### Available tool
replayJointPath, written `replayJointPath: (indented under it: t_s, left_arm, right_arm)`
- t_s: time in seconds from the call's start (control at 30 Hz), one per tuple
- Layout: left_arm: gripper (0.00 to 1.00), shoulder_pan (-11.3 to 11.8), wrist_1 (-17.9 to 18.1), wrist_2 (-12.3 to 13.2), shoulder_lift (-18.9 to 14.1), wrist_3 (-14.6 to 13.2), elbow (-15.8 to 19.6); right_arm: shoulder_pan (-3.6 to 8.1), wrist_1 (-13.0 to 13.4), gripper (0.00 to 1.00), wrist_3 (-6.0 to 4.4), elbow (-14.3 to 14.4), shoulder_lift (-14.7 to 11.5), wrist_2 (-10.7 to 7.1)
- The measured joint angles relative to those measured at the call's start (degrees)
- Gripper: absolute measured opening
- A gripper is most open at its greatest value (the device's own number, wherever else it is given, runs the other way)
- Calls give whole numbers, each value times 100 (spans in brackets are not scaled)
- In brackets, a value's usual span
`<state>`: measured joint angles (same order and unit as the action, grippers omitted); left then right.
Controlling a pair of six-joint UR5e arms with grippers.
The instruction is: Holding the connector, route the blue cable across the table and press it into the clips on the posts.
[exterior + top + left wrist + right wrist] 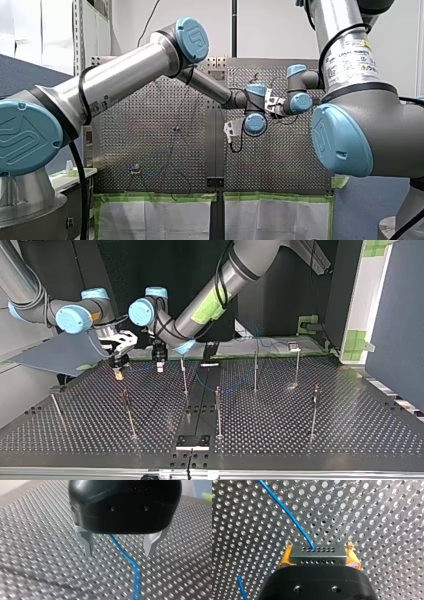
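At counter edge: right gripper clamps connector; left gripper spread wide astride cable. Routing likely starting; next, reach post.

Blue cable, grey connector (dotted with holes), yellow pads

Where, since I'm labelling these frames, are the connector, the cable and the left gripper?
connector (318, 554): right wrist view, its grey holed face.
cable (287, 512): right wrist view, its blue run ahead of the connector.
left gripper (118, 554): left wrist view, midway between its fingertips.
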<state>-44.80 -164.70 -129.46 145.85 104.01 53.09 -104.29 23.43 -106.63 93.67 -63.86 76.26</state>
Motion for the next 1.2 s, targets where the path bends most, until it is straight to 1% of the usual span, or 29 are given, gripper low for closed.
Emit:
replayJointPath:
  t_s: [0.13, 0.37, 0.4, 0.43, 0.47, 0.5, 0.53, 0.57, 0.6, 0.63, 0.67, 0.9, 1.07, 1.2]
  left_arm:
    - [100, 43, -55, 35, 98, 20, -52]
    - [100, 12, -149, 52, 119, 23, -73]
    - [93, 5, -149, 54, 119, 16, -76]
    - [93, -1, -147, 56, 118, 8, -80]
    - [69, -6, -143, 55, 116, 0, -85]
    - [60, -12, -136, 52, 116, -8, -95]
    - [60, -15, -131, 50, 116, -12, -104]
    - [32, -17, -126, 47, 115, -15, -114]
    - [10, -18, -120, 42, 115, -15, -134]
    - [10, -18, -118, 39, 115, -15, -154]
    - [0, -17, -120, 36, 115, -15, -178]
    - [0, -26, -213, -14, 112, -23, -367]
    - [0, -52, -409, -200, 90, -3, -476]
    - [0, -72, -581, -391, 46, 25, -504]
  right_arm:
    - [15, 3, 0, 0, 0, -1, 0]
    - [40, 7, 0, 0, 0, -3, 3]
    - [40, 9, 0, 0, 0, -3, 3]
    - [42, 10, 0, 0, 0, -4, 3]
    - [46, 11, 0, 0, 0, -4, 4]
    - [48, 11, 0, 0, -1, -5, 4]
    - [50, 11, 0, 0, -1, -5, 3]
    - [54, 11, 0, 0, -1, -7, 1]
    - [59, 11, 0, 0, -1, -9, -2]
    - [64, 11, 0, 0, -2, -11, -5]
    - [69, 9, 0, 0, -2, -13, -8]
    - [78, -21, 0, 7, -54, -49, -26]
    - [81, -40, 0, -23, -88, -206, -54]
    - [92, -82, 0, -85, -111, -380, -181]
